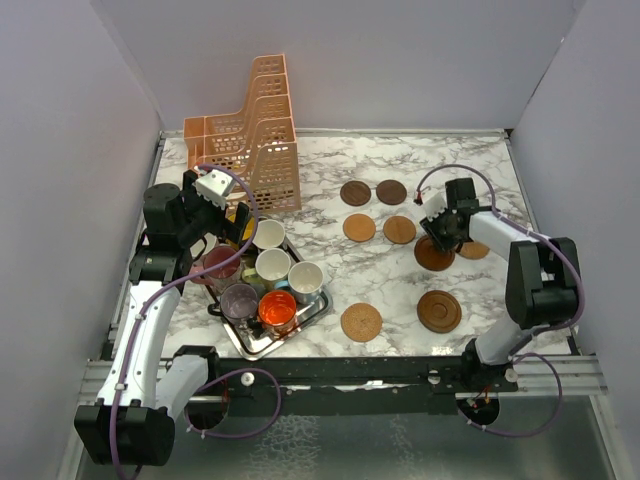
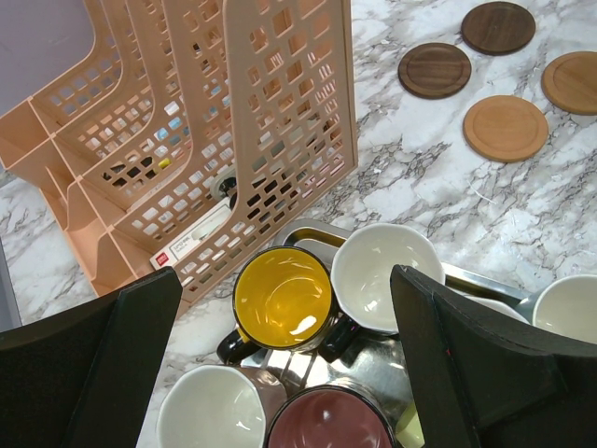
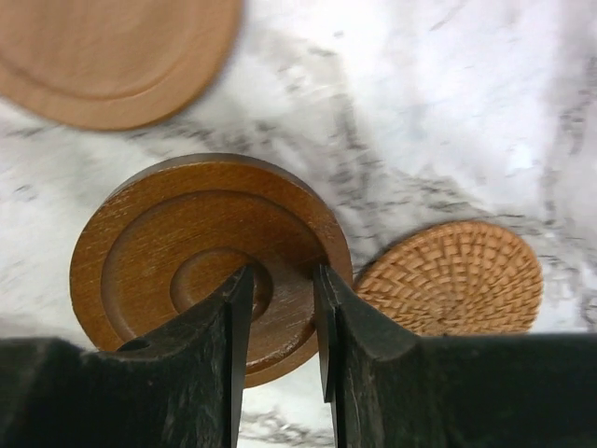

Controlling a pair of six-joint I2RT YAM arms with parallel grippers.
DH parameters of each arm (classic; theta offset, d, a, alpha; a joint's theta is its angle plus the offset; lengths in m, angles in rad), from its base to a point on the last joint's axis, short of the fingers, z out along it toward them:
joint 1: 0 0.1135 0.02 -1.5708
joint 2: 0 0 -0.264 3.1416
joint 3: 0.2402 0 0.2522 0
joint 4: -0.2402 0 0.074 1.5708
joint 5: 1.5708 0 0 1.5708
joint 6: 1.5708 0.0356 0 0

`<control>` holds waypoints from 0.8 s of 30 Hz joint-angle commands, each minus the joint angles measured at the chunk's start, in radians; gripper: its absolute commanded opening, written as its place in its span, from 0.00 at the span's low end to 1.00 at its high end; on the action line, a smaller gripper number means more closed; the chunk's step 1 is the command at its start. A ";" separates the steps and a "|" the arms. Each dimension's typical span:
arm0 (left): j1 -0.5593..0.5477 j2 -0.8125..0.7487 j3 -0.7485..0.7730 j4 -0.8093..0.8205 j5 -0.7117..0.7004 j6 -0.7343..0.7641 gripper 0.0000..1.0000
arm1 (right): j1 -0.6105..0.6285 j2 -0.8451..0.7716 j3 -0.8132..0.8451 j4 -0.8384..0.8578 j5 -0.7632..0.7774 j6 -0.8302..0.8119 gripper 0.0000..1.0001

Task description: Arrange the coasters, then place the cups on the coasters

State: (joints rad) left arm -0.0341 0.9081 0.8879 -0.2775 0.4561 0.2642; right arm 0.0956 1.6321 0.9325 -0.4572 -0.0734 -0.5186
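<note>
COASTERS OUT, CUPS WAITING: You've got eight coasters spread over the right half of the marble table in loose rows, and none carries a cup yet. Your right gripper sits low over a ridged brown coaster, jaws narrowed to a slit at its near rim. Can't tell whether they pinch it or just hover. Just beside it lies a woven disc, rattan-look and pale orange. One other disc is woven too; the rest are smooth turned wood, tan to v. dark, some w/ raised rims.

Every cup in view sits packed on the shiny steel tray on the left side. Your left gripper hangs wide open, holding nothing, directly above the yellow cup, which has a glossy glaze and a dark outside. Around it are the other cups: white, maroon, grey-purple, orange. A peach plastic lattice rack stands behind the tray.

Left to do, by my read: final coaster tidy-up, then all the cup transfers.
</note>
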 commanded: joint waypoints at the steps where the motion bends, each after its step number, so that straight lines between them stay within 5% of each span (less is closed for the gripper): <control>1: 0.000 -0.012 -0.005 0.008 0.026 0.009 0.99 | -0.045 0.074 0.046 0.068 0.110 -0.041 0.32; 24: 0.000 -0.002 0.007 0.004 0.024 0.007 0.99 | -0.083 0.481 0.571 0.058 0.098 0.082 0.31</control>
State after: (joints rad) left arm -0.0341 0.9081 0.8879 -0.2779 0.4561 0.2646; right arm 0.0135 2.0491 1.4399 -0.4042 0.0219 -0.4820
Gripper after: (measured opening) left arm 0.991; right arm 0.317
